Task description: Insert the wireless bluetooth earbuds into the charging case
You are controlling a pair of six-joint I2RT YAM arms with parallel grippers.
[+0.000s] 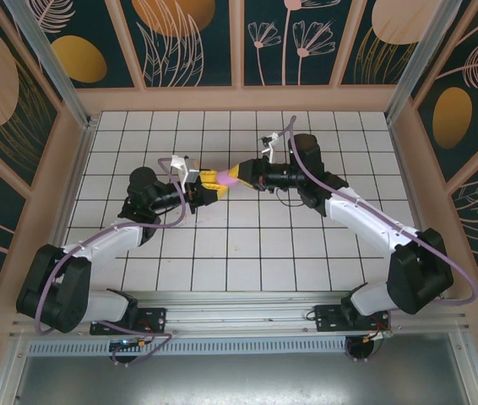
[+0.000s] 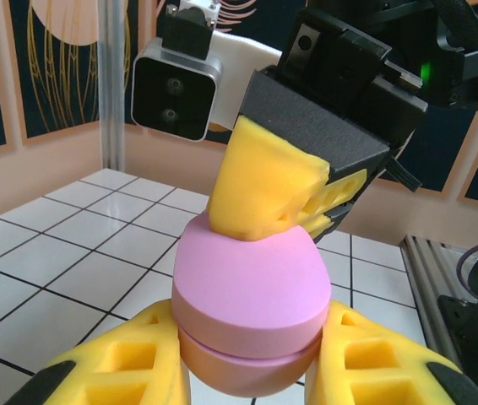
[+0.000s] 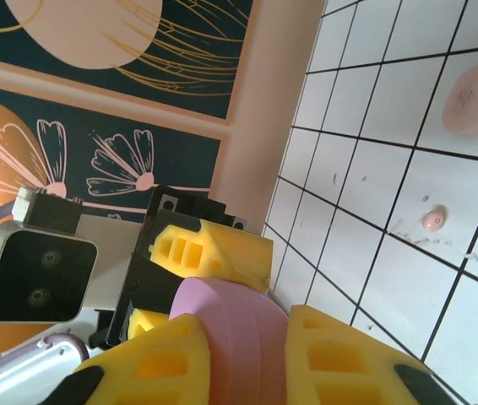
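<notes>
Mid-air, left gripper (image 1: 216,184) opposite right gripper (image 1: 243,175)

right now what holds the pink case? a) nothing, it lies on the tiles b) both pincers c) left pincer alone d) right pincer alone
b: the case sits clamped between the fingers of the left pincer, while the right pincer grips its far edge.

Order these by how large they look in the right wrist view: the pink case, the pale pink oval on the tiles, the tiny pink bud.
1. pink case, though it is much the nearest to the camera, which inflates it.
2. pale pink oval.
3. tiny pink bud, clearly the smallest.
</notes>
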